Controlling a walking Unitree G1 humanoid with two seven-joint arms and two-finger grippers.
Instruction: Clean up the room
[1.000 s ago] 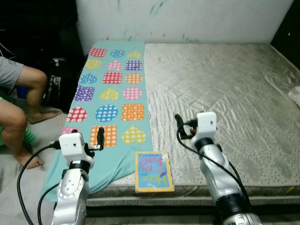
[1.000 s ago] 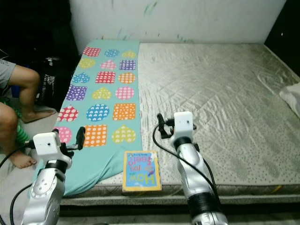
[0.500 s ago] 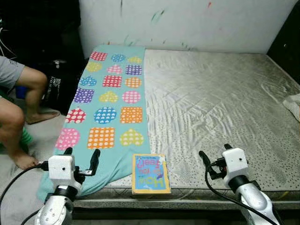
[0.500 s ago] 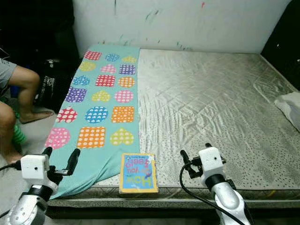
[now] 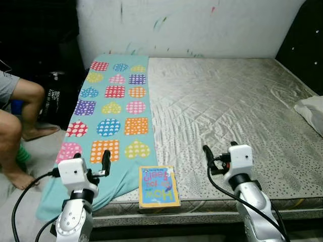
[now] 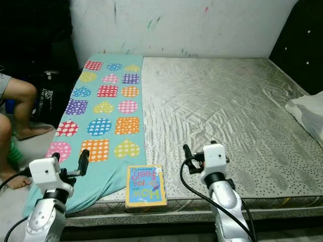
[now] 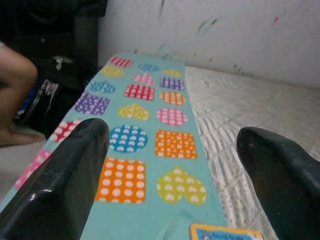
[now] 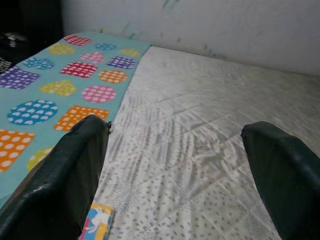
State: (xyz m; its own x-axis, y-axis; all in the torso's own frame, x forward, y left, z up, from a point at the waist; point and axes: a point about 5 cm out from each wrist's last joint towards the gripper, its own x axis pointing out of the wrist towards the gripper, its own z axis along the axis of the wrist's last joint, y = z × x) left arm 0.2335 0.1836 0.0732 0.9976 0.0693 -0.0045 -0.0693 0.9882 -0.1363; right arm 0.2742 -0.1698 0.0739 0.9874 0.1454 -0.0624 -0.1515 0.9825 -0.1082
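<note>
I hold both arms raised before the mattress (image 5: 227, 101), left gripper (image 5: 91, 164) and right gripper (image 5: 218, 157) spread wide, holding nothing. The picture book (image 5: 158, 186) lies at the mattress's near edge, just beside the patterned blanket (image 5: 113, 108). A clumsy reach could nudge the book off that edge, or snag the blanket.

A home bedroom: a bare grey quilted mattress (image 5: 227, 111) under a paint-streaked white wall (image 5: 192, 25), teal polka-dot patterned blanket (image 5: 108, 111) on its left
</note>
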